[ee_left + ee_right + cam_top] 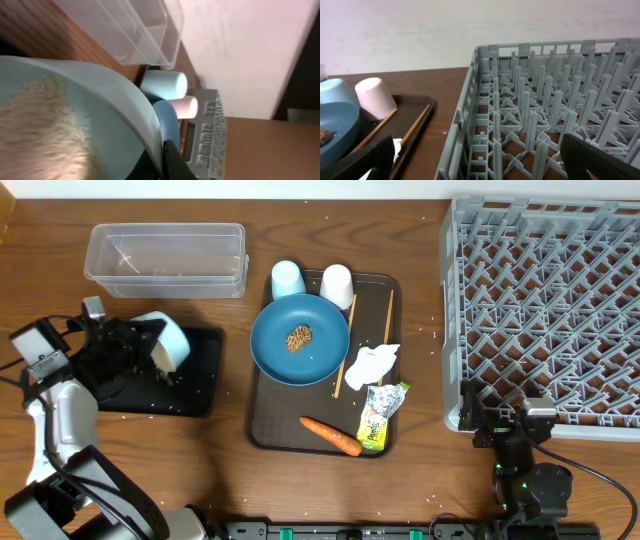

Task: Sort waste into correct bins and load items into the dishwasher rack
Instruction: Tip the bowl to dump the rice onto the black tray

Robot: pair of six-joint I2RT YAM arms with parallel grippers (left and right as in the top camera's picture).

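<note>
My left gripper (152, 358) is shut on the rim of the light-blue bowl (168, 337), which is tipped on its side over the shallow black bin (203, 375). In the left wrist view the bowl (100, 115) holds white rice (35, 125), and the gripper (167, 150) pinches its rim. The clear tub (165, 258) stands behind. The dark-blue plate (310, 355) carries a brown food lump (299, 338). Around it lie the light-blue cup (288, 278), white cup (337, 283), chopsticks (345, 352), tissue (372, 365), wrapper (382, 415) and carrot (330, 436). My right gripper (510, 423) is open and empty at the near edge of the grey rack (545, 310).
The plate, cups and waste sit on a brown serving tray (268, 425) in the middle of the table. Stray rice grains dot the wood near the rack. The right wrist view shows the rack's pegs (545, 115) and the white cup (374, 97).
</note>
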